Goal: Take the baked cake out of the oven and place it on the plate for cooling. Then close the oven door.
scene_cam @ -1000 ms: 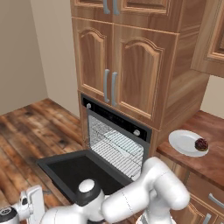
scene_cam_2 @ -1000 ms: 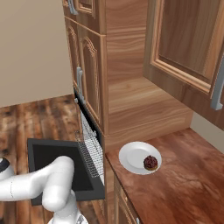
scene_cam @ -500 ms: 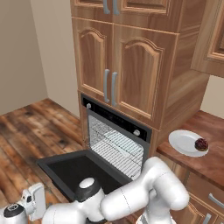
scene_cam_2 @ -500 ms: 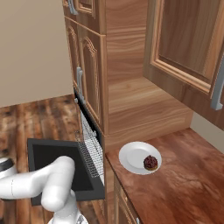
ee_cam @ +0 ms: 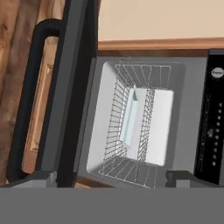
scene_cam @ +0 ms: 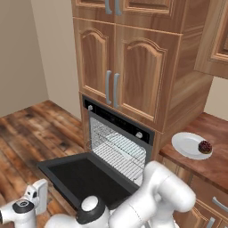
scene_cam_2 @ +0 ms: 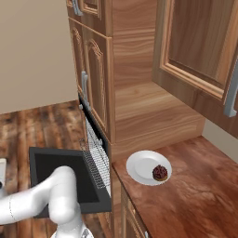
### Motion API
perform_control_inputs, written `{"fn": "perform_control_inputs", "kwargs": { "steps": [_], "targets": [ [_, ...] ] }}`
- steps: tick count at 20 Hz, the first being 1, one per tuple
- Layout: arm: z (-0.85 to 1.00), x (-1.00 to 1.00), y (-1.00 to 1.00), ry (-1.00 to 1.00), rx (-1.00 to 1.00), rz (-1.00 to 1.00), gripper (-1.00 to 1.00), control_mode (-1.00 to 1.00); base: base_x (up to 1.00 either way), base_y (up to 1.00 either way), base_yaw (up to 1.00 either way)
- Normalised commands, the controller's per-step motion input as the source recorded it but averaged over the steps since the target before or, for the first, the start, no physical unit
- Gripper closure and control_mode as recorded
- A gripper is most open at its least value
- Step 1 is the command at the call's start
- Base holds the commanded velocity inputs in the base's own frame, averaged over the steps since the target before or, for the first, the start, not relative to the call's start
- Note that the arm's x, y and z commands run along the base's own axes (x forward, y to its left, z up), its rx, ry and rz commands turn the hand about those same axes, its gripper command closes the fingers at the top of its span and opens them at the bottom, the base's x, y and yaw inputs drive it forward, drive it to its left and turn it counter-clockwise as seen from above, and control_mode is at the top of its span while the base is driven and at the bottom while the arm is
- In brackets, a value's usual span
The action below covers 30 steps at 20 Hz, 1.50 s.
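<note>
While claw (ee_cam: 107, 178) gapes empty, small dark bumpy baked cake (scene_cam: 205, 146) on white plate (scene_cam: 187, 144), oven door (scene_cam: 84, 176) down.

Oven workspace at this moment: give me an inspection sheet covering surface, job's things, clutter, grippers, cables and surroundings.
Surface: brown wooden counter right of the oven, carrying the plate.
Job's things: cake lies on the white plate, toward its edge. Oven open, wire racks inside. Oven door folded down flat.
Clutter: pale tray on a rack inside the oven.
Grippers: gripper low, out past the door's front edge, jaws open, holding nothing.
Cables: nothing seen.
Surroundings: wooden cabinets above the oven, wood plank floor, beige wall.
</note>
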Motion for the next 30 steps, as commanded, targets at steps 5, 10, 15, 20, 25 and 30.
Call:
{"fn": "perform_control_inputs", "kwargs": {
  "steps": [5,10,15,20,25,30],
  "targets": [
    [-0.96,0.23,0.03,-0.1,-0.01,0.03,-1.0,-1.0,0.0,0.0,0.0],
    [-0.96,0.08,0.04,-0.07,-0.03,0.0,-1.0,-1.0,0.0,0.0,0.0],
    [-0.81,-0.05,0.26,-0.06,-0.05,0.0,-1.0,-1.0,0.0,0.0,0.0],
    [-0.63,-0.18,0.49,-0.06,-0.05,0.0,-1.0,-1.0,0.0,0.0,0.0],
    [-0.56,-0.08,0.52,-0.08,-0.05,0.0,-1.0,-1.0,0.0,0.0,0.0],
    [-0.63,-0.01,0.46,-0.1,-0.13,-0.05,-1.0,-1.0,0.0,0.0,0.0]
  ]
}}
